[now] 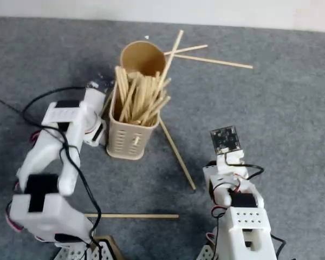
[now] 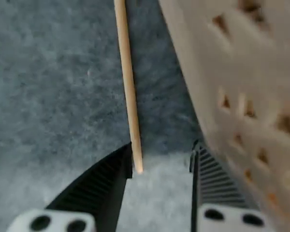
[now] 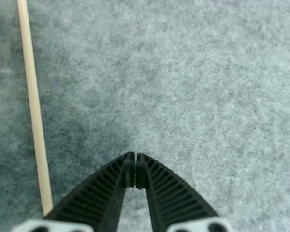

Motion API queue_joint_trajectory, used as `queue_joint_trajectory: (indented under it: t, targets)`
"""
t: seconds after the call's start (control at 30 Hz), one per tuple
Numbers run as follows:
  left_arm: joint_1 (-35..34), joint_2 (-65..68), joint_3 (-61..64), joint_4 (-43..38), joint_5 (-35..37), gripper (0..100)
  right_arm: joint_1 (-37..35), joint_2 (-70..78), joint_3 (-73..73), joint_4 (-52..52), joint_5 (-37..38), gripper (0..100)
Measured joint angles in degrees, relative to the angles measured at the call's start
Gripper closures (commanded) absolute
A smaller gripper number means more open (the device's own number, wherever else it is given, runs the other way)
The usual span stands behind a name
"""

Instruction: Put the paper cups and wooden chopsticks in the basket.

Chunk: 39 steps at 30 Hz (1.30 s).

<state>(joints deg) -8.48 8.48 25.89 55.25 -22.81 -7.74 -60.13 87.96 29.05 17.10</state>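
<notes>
Left gripper [image 2: 163,145] is hovering spread open beside the basket [image 2: 241,96], a chopstick [image 2: 127,87] tip just inside one finger, probably needing to close next.

- We see a beige slotted basket [image 1: 129,138] standing upright, packed with wooden chopsticks [image 1: 140,97]
- A brown paper cup [image 1: 142,58] sits at its far side, mouth open
- Loose sticks [image 1: 132,216] lie flat around it, two beyond the cup

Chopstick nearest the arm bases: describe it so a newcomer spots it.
Find the basket mid-table. Nearer the arm bases, one chopstick lies flat, alone. It lies crosswise, closest to the bases; other loose ones sit beside or beyond the basket.
</notes>
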Motion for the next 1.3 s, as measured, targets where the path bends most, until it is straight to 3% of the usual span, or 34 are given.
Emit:
queue_joint_trajectory:
  t: [0.2,0.53,0.83,1.07,1.3]
  targets:
    - [-2.8,10.0,-7.9,2.0,0.0,78,0.0,0.0,0.1,0.0,0.0,97.3]
    - [-3.4,25.1,-30.2,18.8,5.0,100,-2.3,0.0,0.2,-1.8,0.0,97.3]
    - [-16.3,29.6,-41.8,20.8,11.5,100,-2.3,0.0,0.2,-1.8,0.0,97.3]
    - [-18.5,26.7,-46.9,25.7,11.6,100,-2.3,0.0,0.2,-1.8,0.0,97.3]
    - [-11.3,2.9,-55.0,33.7,12.0,100,-2.3,0.0,0.2,-1.8,0.0,97.3]
